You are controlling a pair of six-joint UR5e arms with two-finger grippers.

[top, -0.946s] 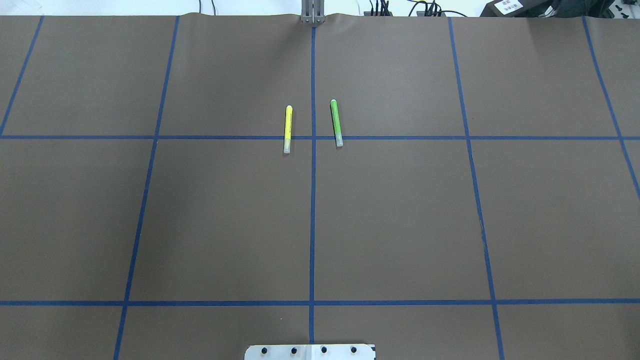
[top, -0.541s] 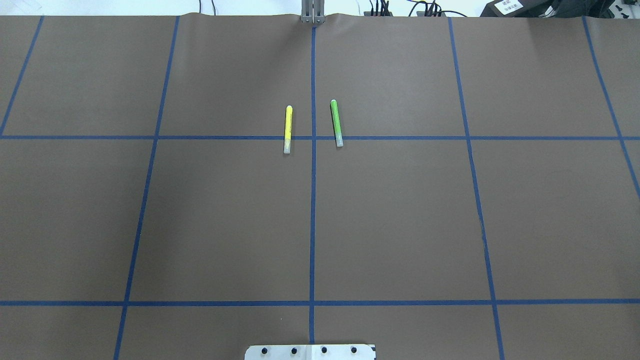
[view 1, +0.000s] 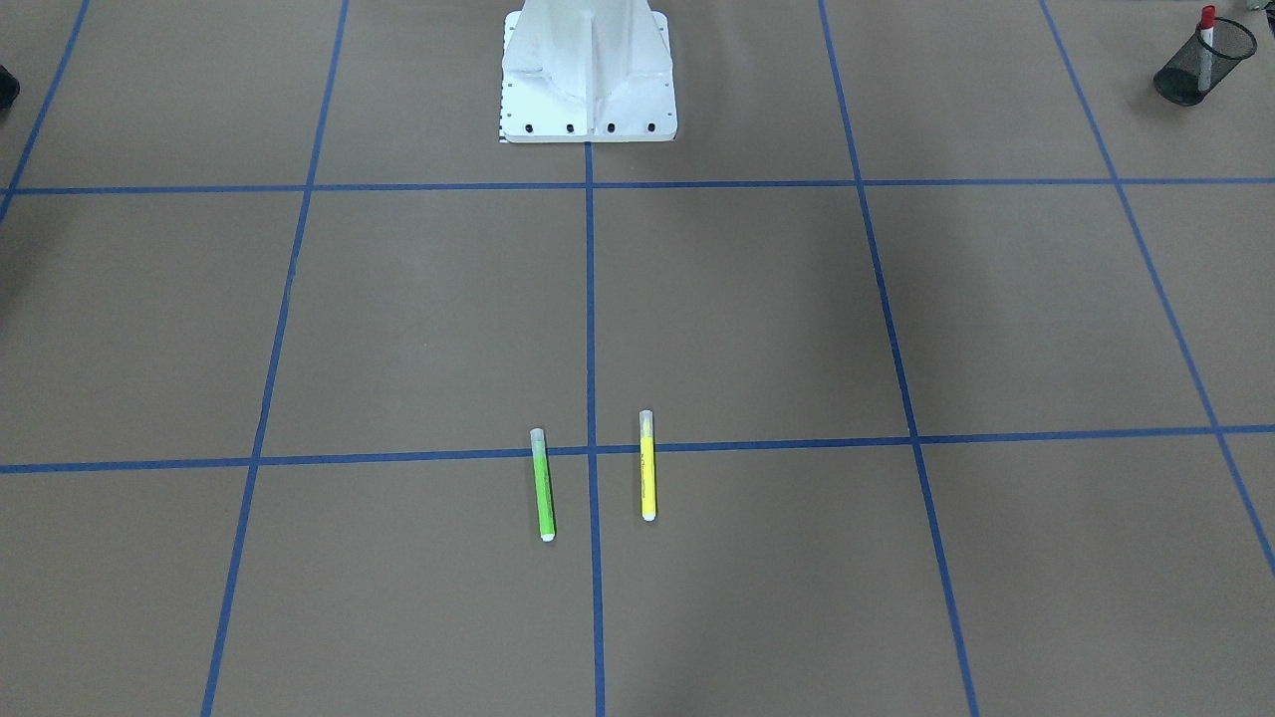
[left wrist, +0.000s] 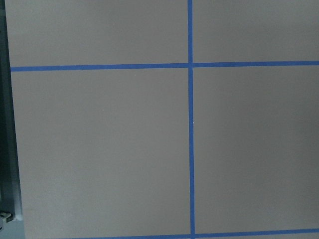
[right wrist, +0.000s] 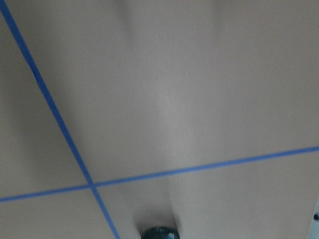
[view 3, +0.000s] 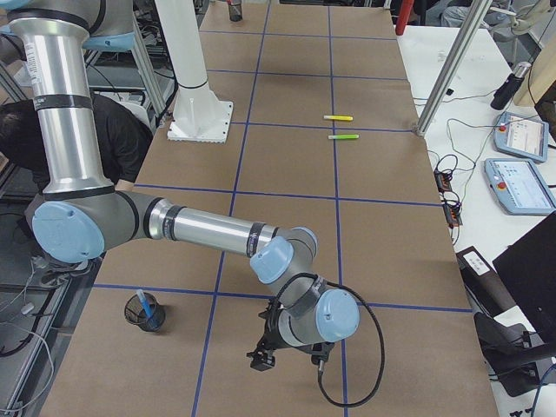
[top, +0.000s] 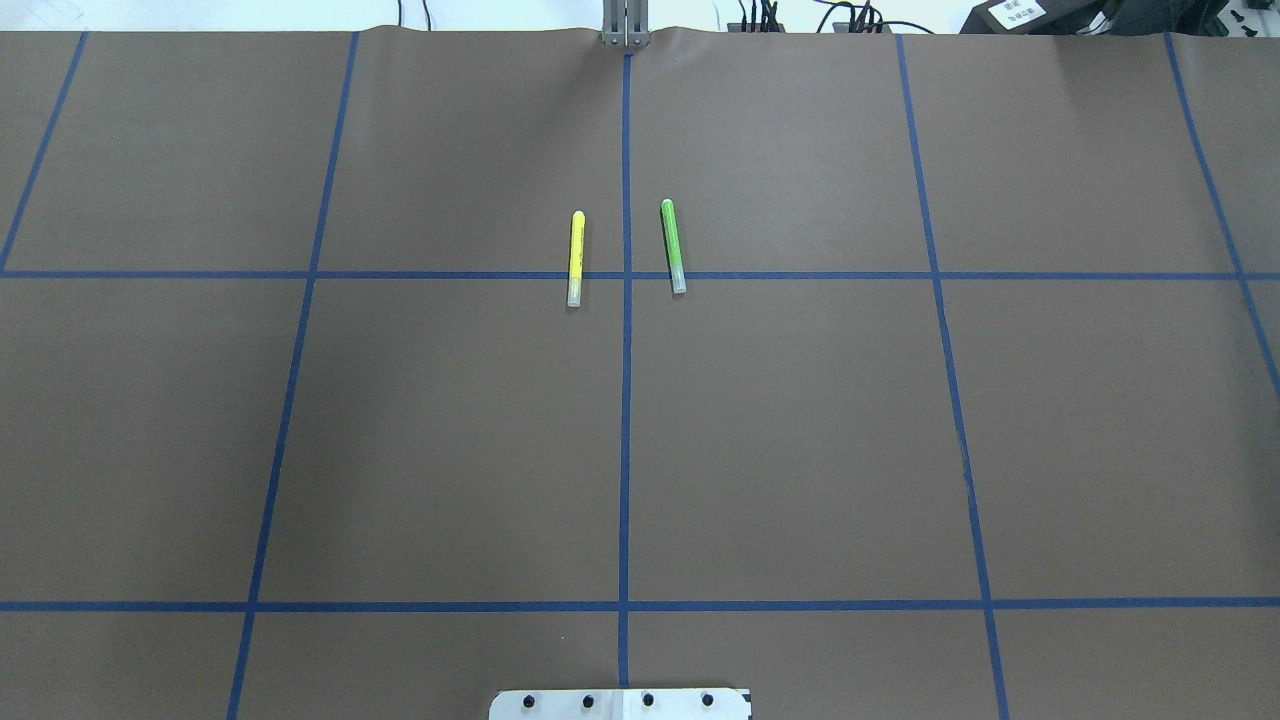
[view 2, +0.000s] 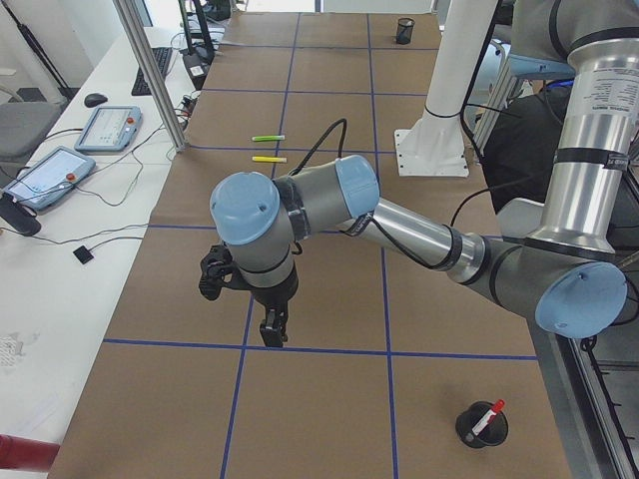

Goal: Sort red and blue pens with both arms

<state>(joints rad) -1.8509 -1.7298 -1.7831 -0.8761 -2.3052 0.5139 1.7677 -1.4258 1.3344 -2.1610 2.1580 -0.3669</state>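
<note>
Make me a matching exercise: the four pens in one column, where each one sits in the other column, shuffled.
Things
1. red-capped marker
2. blue pen
3. green pen
4. yellow pen

Places
A. lying flat, on the robot's left of the centre tape line
B. standing in the right-end mesh cup
C. lying flat, on the robot's right of the centre tape line
D. standing in the left-end mesh cup

Pairs: 1-D, 2-B, 3-C, 4-A.

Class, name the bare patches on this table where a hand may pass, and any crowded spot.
Free: the squares between the white pedestal base and the yellow pen and green pen, and the squares either side. Crowded: the narrow strip between those pens.
</note>
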